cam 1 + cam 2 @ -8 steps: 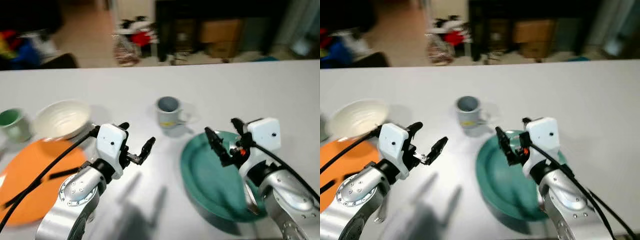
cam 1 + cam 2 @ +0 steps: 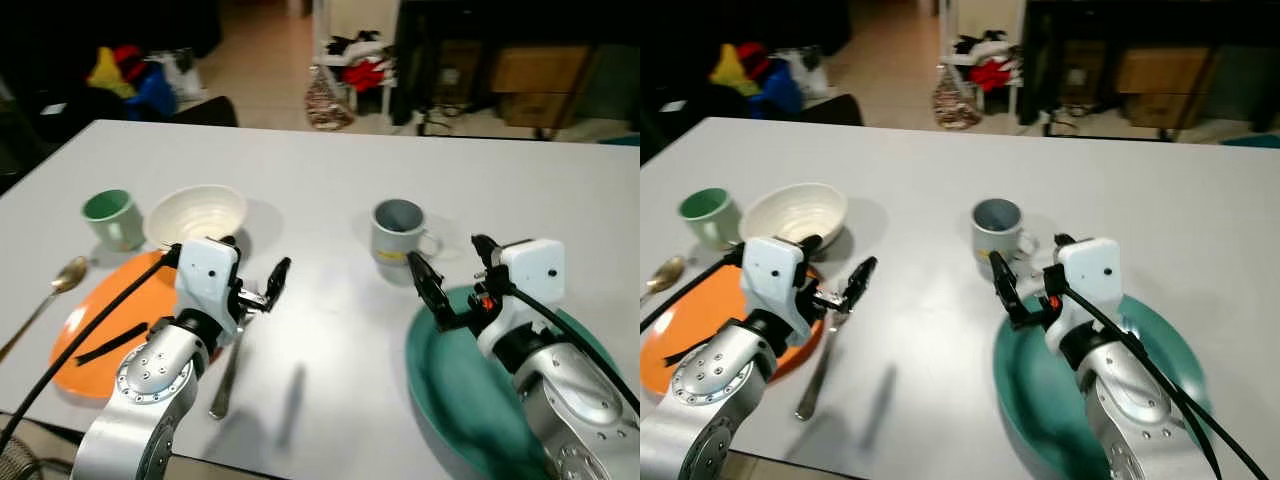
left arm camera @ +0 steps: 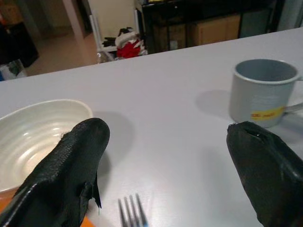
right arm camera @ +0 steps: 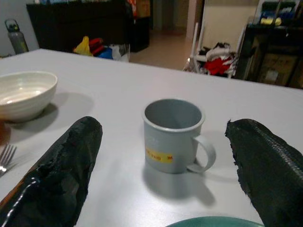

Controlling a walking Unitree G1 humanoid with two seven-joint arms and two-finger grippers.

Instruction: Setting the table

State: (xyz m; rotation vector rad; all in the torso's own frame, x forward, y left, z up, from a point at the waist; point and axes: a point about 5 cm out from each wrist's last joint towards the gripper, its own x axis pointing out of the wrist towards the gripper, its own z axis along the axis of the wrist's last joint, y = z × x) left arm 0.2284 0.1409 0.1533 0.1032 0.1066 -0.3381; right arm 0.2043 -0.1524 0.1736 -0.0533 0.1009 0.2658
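My left gripper (image 2: 253, 262) hovers open over the white table, just right of the orange plate (image 2: 90, 330) and above a fork (image 2: 228, 375) lying beside that plate. A white bowl (image 2: 197, 213) stands at the plate's far edge, and the left wrist view looks past it to the fork tines (image 3: 130, 210). My right gripper (image 2: 452, 272) is open above the left rim of the teal plate (image 2: 470, 400). It points at the grey mug (image 4: 173, 130), which stands upright just beyond the fingers. Nothing is held.
A green cup (image 2: 110, 218) stands left of the bowl, with a spoon (image 2: 60, 280) lying by the table's left edge. A dark strip (image 2: 110, 343) lies on the orange plate. Chairs, boxes and clutter stand on the floor beyond the table's far edge.
The camera has pulled back and turned, so the scene shifted right and the spoon and more of the fork now show. Both arms hold much the same pose, fingers still open.
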